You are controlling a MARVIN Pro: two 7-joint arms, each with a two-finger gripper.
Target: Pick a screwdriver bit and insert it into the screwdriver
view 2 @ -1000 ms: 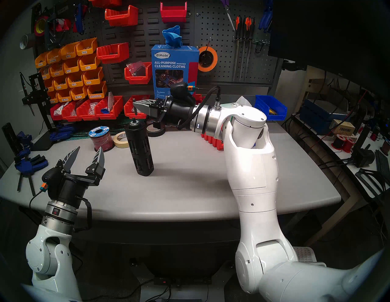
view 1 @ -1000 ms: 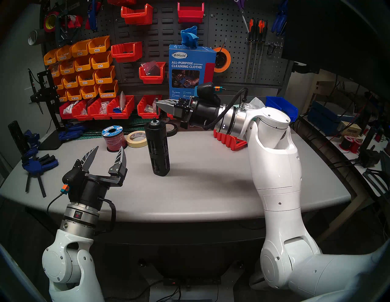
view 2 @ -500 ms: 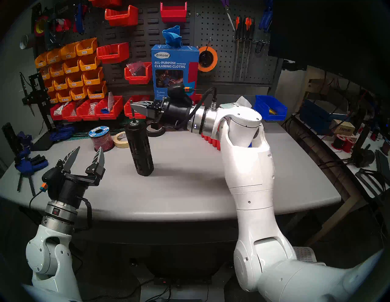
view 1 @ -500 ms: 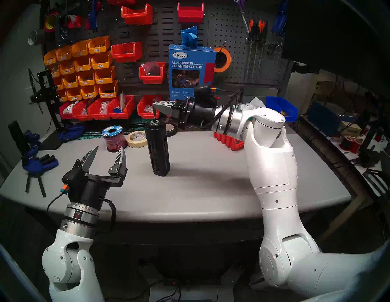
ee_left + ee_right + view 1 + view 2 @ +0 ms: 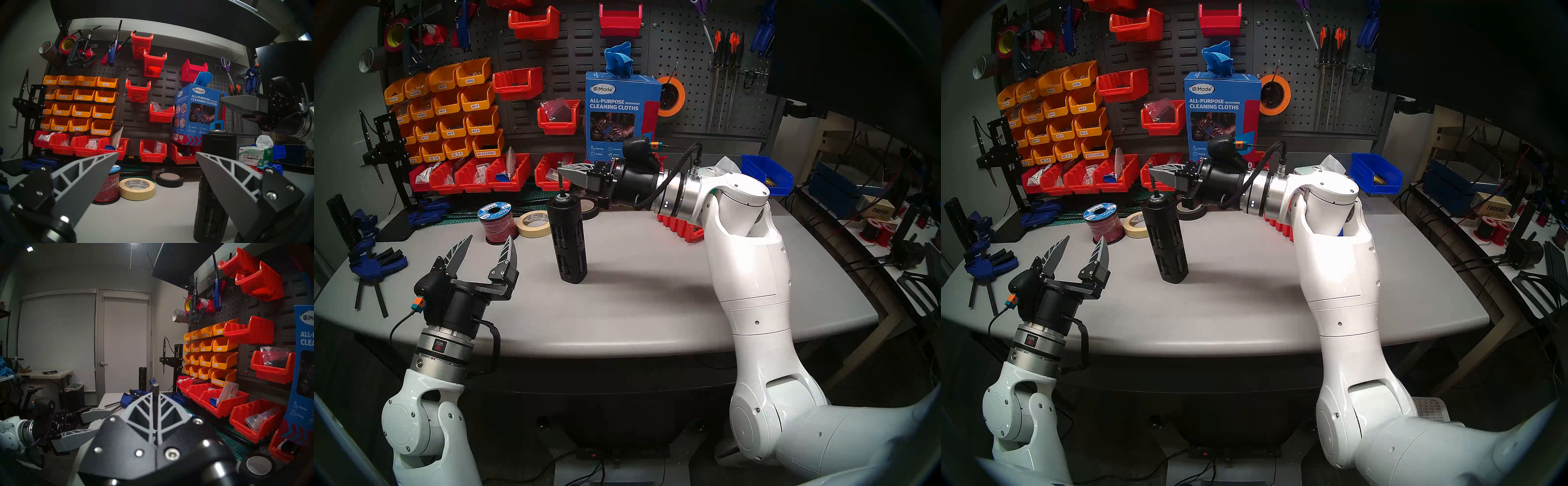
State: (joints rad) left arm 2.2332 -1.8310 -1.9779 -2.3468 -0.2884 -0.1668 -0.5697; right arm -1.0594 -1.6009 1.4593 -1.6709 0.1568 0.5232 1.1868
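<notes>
Reaching level across the back of the surface (image 5: 653,305), the right gripper (image 5: 563,172) has its jaws pressed together on the bit (image 5: 561,181), a thin dark rod held upright at the fingertips. In the head views the bit hangs directly above the silver-ringed socket on top of the screwdriver (image 5: 567,237); its lower end sits just over the socket, and whether it touches cannot be told from these views. In the right wrist view the bit (image 5: 155,395) stands between the two closed fingers (image 5: 141,411), its hex end poking out past their tips. The screwdriver is a tall black cylinder with side slots, standing upright near the middle of the surface, free of both grippers. The left gripper (image 5: 487,249) hovers over the near left part of the surface, well apart from the screwdriver, pointing forward and slightly upward with its jaws spread wide and nothing between them. The left wrist view shows the screwdriver (image 5: 215,186) partly behind the right-hand finger (image 5: 227,183), with the right gripper (image 5: 224,101) above it. Behind the screwdriver lie a wire spool (image 5: 497,220), a roll of masking tape (image 5: 534,223) and a roll of black tape (image 5: 589,207). A blue box of cleaning cloths (image 5: 621,112) stands against the pegboard (image 5: 690,68), among red bins (image 5: 473,174) and orange bins (image 5: 449,112). Blue clamps (image 5: 371,261) rest at the far left edge.
</notes>
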